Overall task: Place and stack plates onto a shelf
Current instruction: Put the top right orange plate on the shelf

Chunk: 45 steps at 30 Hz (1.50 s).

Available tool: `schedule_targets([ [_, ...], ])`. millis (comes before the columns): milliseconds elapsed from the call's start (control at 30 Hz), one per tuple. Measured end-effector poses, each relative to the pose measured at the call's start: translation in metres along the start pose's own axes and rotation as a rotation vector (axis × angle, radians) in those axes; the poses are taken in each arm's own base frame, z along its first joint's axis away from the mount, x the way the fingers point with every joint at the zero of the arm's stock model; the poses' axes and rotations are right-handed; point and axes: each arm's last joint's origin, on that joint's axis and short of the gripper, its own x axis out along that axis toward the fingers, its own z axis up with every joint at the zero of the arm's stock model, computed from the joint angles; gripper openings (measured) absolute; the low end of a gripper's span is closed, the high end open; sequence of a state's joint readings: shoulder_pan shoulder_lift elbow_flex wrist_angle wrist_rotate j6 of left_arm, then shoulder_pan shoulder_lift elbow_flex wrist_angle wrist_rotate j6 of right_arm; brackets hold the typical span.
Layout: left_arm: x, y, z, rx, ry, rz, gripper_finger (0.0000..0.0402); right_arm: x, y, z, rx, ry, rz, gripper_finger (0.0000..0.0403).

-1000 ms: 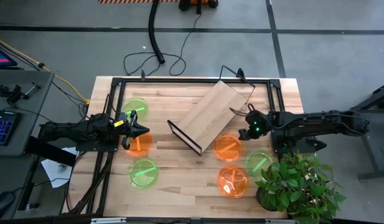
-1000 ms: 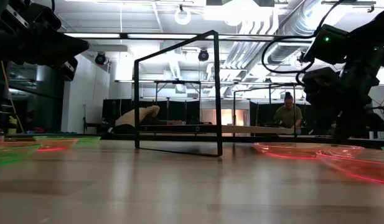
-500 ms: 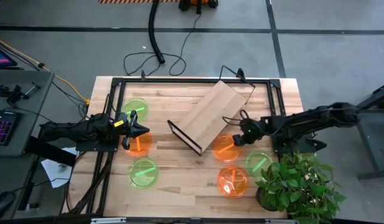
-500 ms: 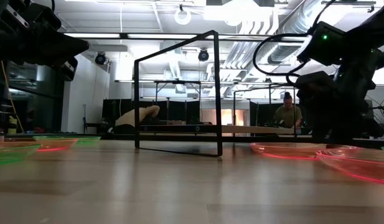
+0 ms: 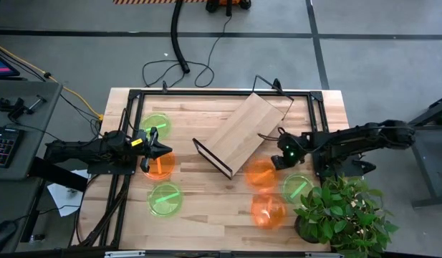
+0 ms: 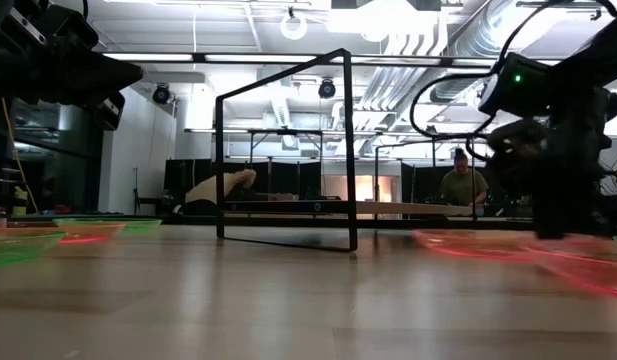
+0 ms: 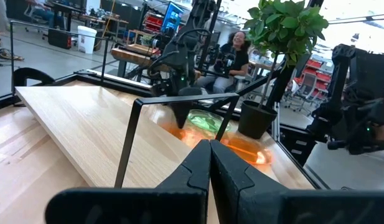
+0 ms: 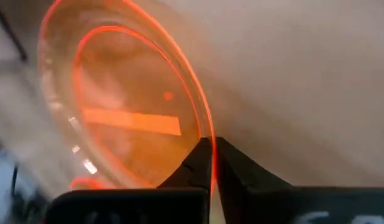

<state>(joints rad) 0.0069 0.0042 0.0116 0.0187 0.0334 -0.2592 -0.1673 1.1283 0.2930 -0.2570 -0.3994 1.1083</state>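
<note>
The right tool is closed on the rim of an orange plate, just beside the shelf on the worktop. The left tool has its fingers together, holding nothing, above another orange plate.

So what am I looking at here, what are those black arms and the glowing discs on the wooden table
Two robot arms work at a wooden table. One picture looks straight down, one sits at tabletop level, and two come from cameras on the wrists. On the table lie small green and orange plates and a slanted plywood shelf. The right gripper is shut on the rim of an orange plate beside the shelf. The left gripper is shut and empty, hovering by another orange plate.
</note>
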Motion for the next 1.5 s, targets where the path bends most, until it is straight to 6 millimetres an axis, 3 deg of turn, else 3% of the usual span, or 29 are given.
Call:
schedule_targets([
  [433,0.0,0.0,0.0,0.0,0.0,0.0,0.0,-0.019,0.006,0.009,-0.131,0.268,0.361,0.0],
  [600,0.0,0.0,0.0,0.0,0.0,0.0,0.0,-0.027,0.02,0.01,-0.185,0.39,0.556,0.0],
  [733,0.0,0.0,0.0,0.0,0.0,0.0,0.0,-0.038,0.034,0.013,-0.26,0.35,0.672,0.0],
  [867,0.0,0.0,0.0,0.0,0.0,0.0,0.0,-0.045,0.04,0.017,-0.231,0.172,0.675,0.0],
  [1033,0.0,0.0,0.0,0.0,0.0,0.0,0.0,-0.047,0.037,0.032,-0.08,-0.22,0.572,0.0],
  [1367,0.0,0.0,0.0,0.0,0.0,0.0,0.0,-0.055,0.023,0.053,0.355,-0.892,0.371,0.0],
  [1500,0.0,0.0,0.0,0.0,0.0,0.0,0.0,-0.053,0.02,0.052,0.482,-1.018,0.332,0.0],
])
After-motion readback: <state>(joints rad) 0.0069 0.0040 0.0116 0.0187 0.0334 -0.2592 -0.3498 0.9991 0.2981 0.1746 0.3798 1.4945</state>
